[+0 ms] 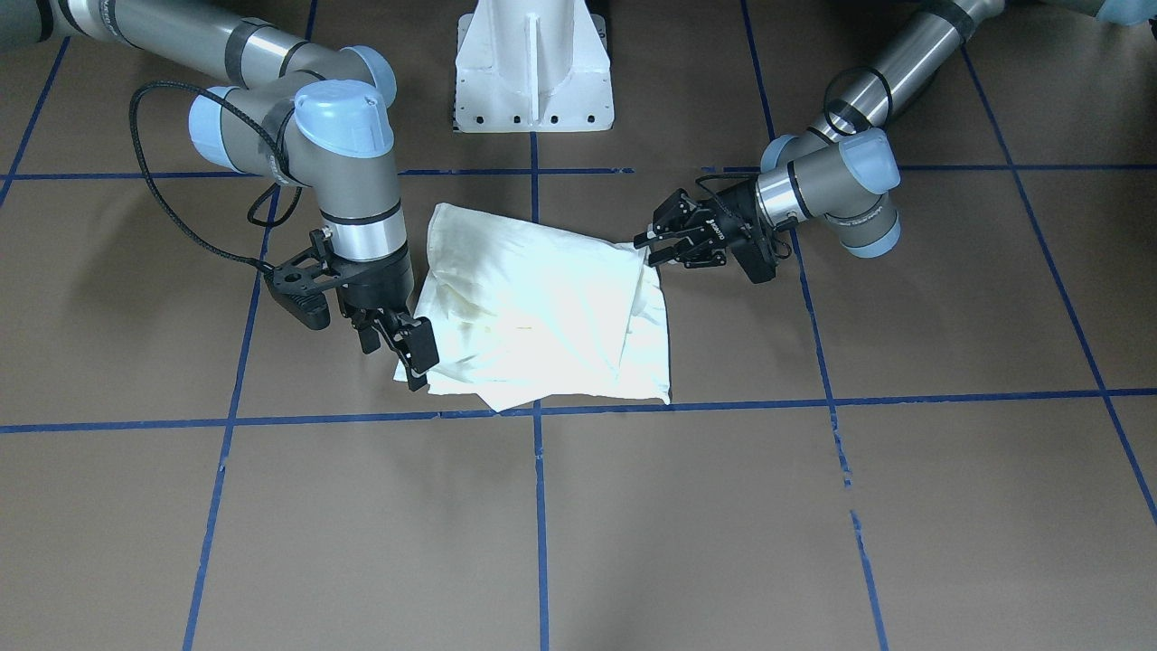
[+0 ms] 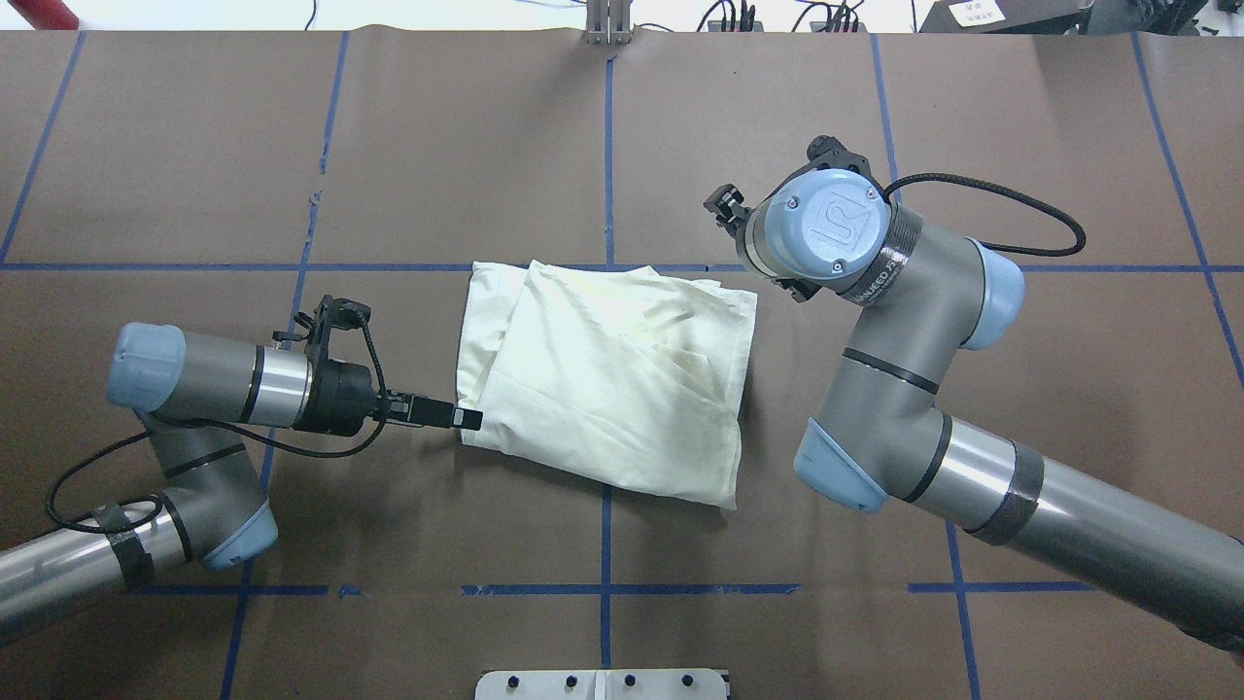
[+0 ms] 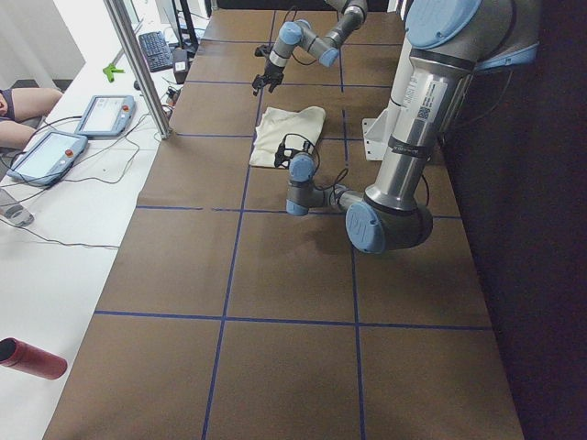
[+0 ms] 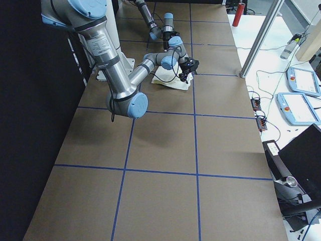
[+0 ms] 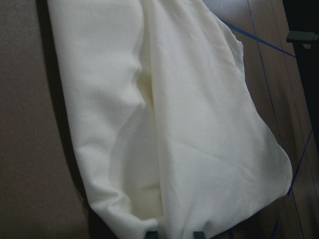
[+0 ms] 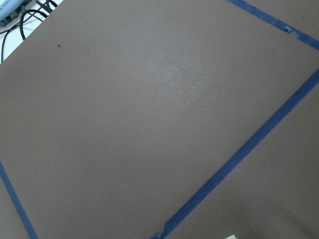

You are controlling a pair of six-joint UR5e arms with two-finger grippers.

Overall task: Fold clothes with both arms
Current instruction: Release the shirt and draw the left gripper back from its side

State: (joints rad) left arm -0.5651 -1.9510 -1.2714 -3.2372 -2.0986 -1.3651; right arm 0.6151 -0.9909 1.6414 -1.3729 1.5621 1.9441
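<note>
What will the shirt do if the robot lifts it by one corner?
Likely flop and hang: the shirt is soft cloth, wrinkled and lying in loose folds. The folded layers would probably slide apart, as their edges already lie uneven. It looks thin, so probably light for the left gripper at its corner.

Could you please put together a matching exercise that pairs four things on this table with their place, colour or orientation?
Things:
1. shirt
2. left claw
3. right claw
4. pedestal base

Descriptions:
A. white, at the robot-side edge of the table
B. points down beside a shirt corner
C. cream, folded in the middle of the table
D. slants down, tip at the shirt's edge

Pairs: 1-C; 2-D; 3-B; 4-A
</note>
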